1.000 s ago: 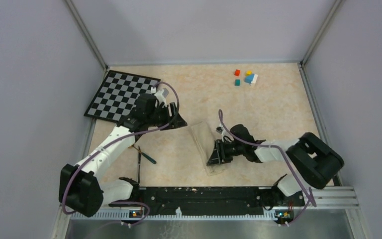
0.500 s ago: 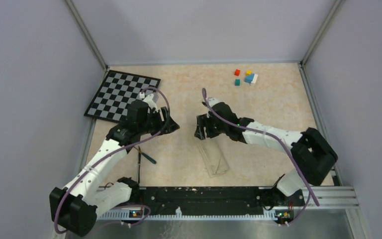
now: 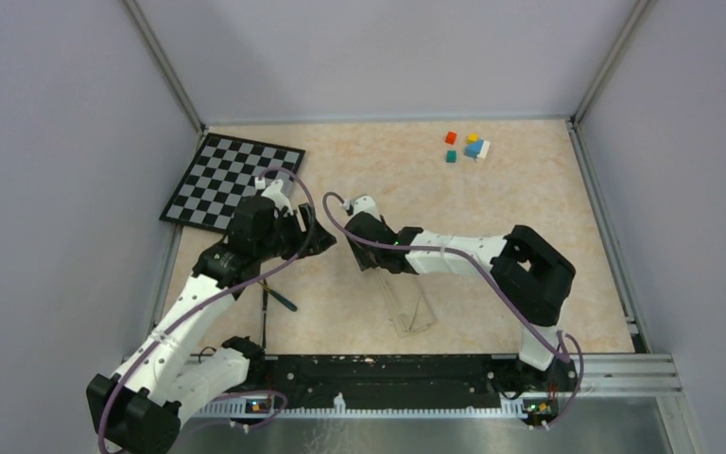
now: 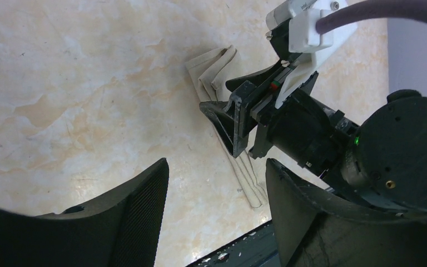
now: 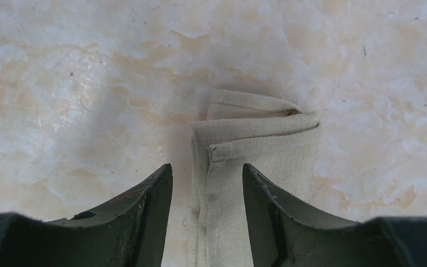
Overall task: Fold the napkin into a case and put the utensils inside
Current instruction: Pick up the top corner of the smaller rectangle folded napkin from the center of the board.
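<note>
My right gripper [image 5: 207,171] has swept to the far end of the narrow, layered beige-tan cloth napkin [image 5: 267,147] on the mottled peach tabletop [image 3: 529,236], fingers apart astride one edge, my left gripper [image 4: 217,167] also spread and empty, so I judge another fold is due.

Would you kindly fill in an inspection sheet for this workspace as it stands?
Surface: mottled peach table, no spills seen.
Job's things: napkin folded into a narrow strip; utensils lying left of it, not inside.
Clutter: checkerboard far left; coloured cubes far right.
Hands: left hand open, holding nothing; right hand open, over the napkin's far end.
Cables: a purple cable loops along each arm.
Surroundings: grey walls; metal rails around the table, black beam along the front.
</note>
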Motion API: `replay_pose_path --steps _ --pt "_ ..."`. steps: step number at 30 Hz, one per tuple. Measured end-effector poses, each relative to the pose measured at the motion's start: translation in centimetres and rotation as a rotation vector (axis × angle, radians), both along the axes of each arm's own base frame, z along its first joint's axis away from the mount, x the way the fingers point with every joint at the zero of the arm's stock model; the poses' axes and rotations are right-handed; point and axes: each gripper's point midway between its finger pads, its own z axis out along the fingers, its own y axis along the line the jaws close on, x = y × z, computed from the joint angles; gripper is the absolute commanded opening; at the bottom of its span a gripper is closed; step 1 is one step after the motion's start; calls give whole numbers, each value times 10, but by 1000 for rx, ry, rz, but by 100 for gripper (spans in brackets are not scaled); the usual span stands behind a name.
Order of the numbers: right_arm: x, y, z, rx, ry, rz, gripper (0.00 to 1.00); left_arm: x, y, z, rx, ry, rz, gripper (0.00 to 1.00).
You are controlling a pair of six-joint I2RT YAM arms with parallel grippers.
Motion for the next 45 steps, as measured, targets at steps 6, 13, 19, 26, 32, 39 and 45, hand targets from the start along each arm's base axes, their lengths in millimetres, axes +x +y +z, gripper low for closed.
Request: replay_pose_path --steps 6,13,19,26,32,39,45 --pt "-2 -4 -6 -61 -27 -10 41 0 0 0 0 0 0 70" --pt "0 -7 -17 -102 -30 -24 38 -1 0 -2 1 3 0 70" --pt "-1 -6 -17 -110 -38 -22 27 -1 1 -1 0 1 0 70" --pt "0 -7 -16 -118 -51 -26 0 -2 1 -3 2 4 0 71" --pt "0 -10 -13 -129 -58 -32 0 -5 1 -14 13 23 -9 87" --pt "-7 -19 16 -19 -26 -64 0 -2 -15 -53 -15 94 -69 75" --pt "-2 -29 22 49 20 -120 0 5 -38 -91 42 114 -107 64"
